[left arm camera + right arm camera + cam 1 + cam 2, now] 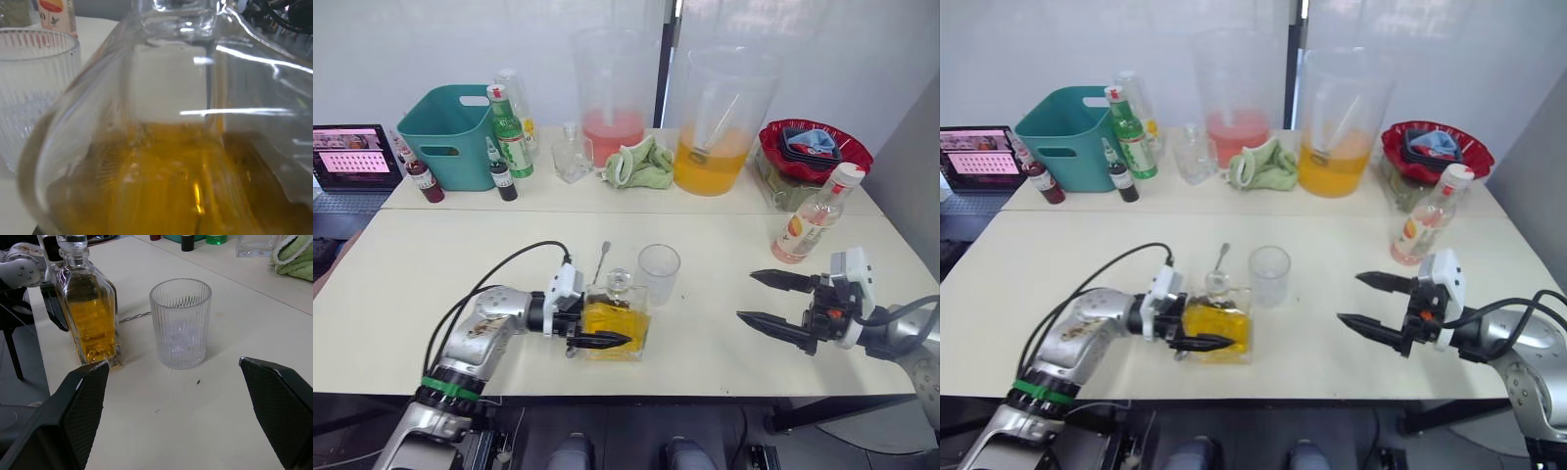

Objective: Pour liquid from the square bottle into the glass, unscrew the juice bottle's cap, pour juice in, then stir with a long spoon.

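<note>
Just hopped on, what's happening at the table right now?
The left hand is closed around the square bottle, which stands upright on the table with its stopper in. The glass sits beside it, looking empty. The right hand is open and holds nothing, with the juice bottle behind it, capped. The spoon lies behind the square bottle.

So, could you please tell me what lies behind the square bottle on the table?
The long spoon lies behind the square bottle, its bowl pointing away from the robot. The bottle and the left hand cover the middle of its handle. The glass stands behind and to the right.
</note>
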